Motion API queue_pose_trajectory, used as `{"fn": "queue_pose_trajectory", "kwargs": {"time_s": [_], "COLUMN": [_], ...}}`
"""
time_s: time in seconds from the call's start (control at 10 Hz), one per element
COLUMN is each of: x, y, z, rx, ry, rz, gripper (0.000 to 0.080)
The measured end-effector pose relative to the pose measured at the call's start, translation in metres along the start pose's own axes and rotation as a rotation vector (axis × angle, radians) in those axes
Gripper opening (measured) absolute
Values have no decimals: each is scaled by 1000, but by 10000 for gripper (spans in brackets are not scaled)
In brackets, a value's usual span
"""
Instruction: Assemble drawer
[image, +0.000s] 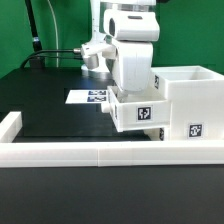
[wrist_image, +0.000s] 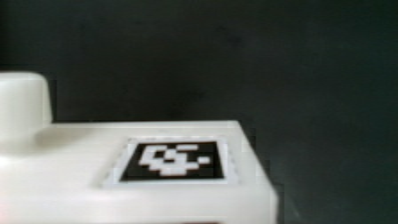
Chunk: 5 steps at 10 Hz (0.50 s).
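Observation:
A small white drawer box (image: 141, 112) with a marker tag on its front sits under my gripper (image: 134, 88), slightly tilted, right beside the larger white drawer housing (image: 190, 100) at the exterior view's right. My hand comes down onto the small box and its fingers are hidden behind it. In the wrist view the small box's tagged side (wrist_image: 175, 160) fills the lower part, very close to the camera, with a white rounded upright piece (wrist_image: 22, 105) beside it. The gripper appears shut on the small box.
The marker board (image: 92, 97) lies on the black table to the left of the small box in the exterior view. A white raised rim (image: 90, 152) runs along the table's front and turns up the exterior view's left side (image: 9, 127). A green wall stands behind.

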<state>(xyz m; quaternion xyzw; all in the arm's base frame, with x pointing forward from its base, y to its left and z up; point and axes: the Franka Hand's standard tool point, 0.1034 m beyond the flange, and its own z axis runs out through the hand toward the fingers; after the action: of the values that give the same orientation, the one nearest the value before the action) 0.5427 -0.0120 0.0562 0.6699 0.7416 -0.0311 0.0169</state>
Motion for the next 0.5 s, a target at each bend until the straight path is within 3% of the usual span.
{"fn": "queue_pose_trajectory", "kwargs": {"time_s": [0.5], "x": [-3], "y": [1], "z": [1], "rx": [-9], "ry": [0], "rz": [-26], "gripper": [44]}}
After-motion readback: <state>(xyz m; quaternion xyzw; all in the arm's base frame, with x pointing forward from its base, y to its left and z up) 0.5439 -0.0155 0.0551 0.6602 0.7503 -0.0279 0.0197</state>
